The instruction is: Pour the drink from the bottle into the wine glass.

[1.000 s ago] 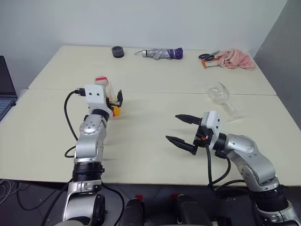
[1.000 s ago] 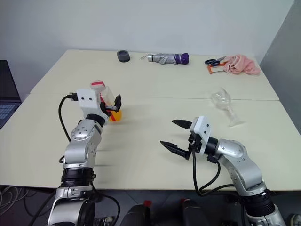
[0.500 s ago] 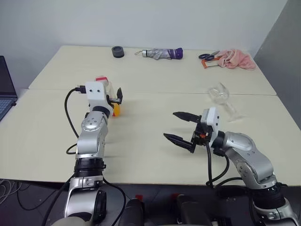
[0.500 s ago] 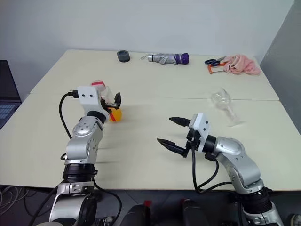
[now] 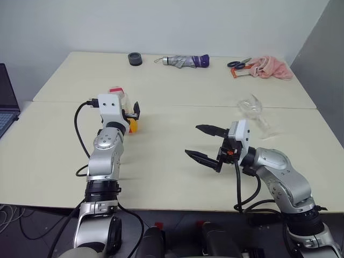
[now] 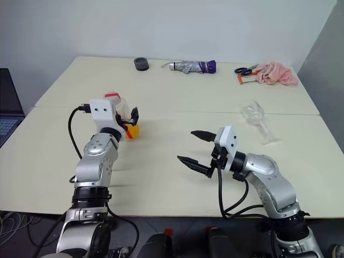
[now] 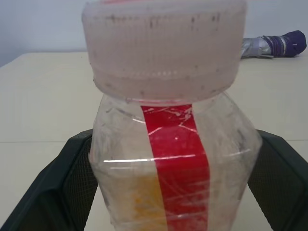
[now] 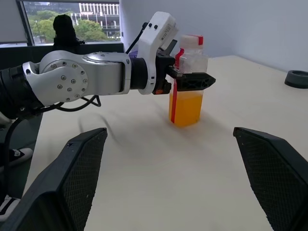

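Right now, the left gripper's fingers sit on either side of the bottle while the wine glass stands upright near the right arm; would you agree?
Not quite. The wine glass is not upright; it lies tipped on its side on the table, as the left eye view shows. The rest holds: the left gripper has its fingers on either side of the bottle, seen in the right wrist view.

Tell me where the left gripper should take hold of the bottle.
Grip the bottle on its squarish body below the cap, coming level from the robot's side. It stands upright, and the open left gripper has a finger on each flank.
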{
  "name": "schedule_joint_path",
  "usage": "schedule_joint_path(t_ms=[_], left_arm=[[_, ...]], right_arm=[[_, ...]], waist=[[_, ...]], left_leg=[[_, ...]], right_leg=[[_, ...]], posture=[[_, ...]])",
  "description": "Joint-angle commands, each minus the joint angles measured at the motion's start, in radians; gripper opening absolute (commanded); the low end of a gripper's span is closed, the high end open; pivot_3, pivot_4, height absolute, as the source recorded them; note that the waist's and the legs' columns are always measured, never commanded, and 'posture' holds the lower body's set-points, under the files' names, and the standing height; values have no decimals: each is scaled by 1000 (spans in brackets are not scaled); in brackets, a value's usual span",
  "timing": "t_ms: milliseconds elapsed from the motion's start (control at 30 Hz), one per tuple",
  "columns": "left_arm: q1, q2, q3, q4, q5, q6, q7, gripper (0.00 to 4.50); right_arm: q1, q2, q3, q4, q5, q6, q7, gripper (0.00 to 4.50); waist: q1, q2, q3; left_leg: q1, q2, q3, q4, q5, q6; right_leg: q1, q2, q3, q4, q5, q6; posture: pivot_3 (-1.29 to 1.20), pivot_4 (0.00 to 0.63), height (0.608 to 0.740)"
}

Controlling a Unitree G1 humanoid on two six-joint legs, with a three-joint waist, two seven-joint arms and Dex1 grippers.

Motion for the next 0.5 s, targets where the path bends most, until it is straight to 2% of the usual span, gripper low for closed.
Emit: schedule_joint_path(t_ms=[33, 133, 300, 367, 500], left_arm=[[-33, 5, -4, -19, 7, -3, 3, 4278], [-39, 7, -8, -16, 14, -8, 4, 3583], [-41, 12, -13, -15, 26, -17, 3, 1955], [-41, 12, -12, -15, 28, -20, 2, 1814], [-30, 15, -22, -28, 38, -34, -10, 1814]], right_arm=[[-10, 2, 0, -12, -2, -17, 7, 4500], [-8, 1, 0, -9, -4, -19, 8, 4500], [-6, -1, 0, -8, -4, -19, 9, 4500], [-6, -1, 0, -5, -5, -20, 10, 4500], [-6, -2, 0, -3, -8, -22, 11, 4500]], waist=[[0, 0, 0], [0, 0, 0], [0, 0, 0], [0, 0, 0], [0, 0, 0]], left_leg=[[0, 0, 0, 0, 0, 0], [0, 0, 0, 0, 0, 0], [0, 0, 0, 0, 0, 0], [0, 0, 0, 0, 0, 0], [0, 0, 0, 0, 0, 0]], right_leg=[[0, 0, 0, 0, 0, 0], [0, 0, 0, 0, 0, 0], [0, 0, 0, 0, 0, 0], [0, 0, 0, 0, 0, 0], [0, 0, 0, 0, 0, 0]], posture=[[0, 150, 740], [0, 150, 740], [0, 150, 740], [0, 150, 740], [0, 150, 740]])
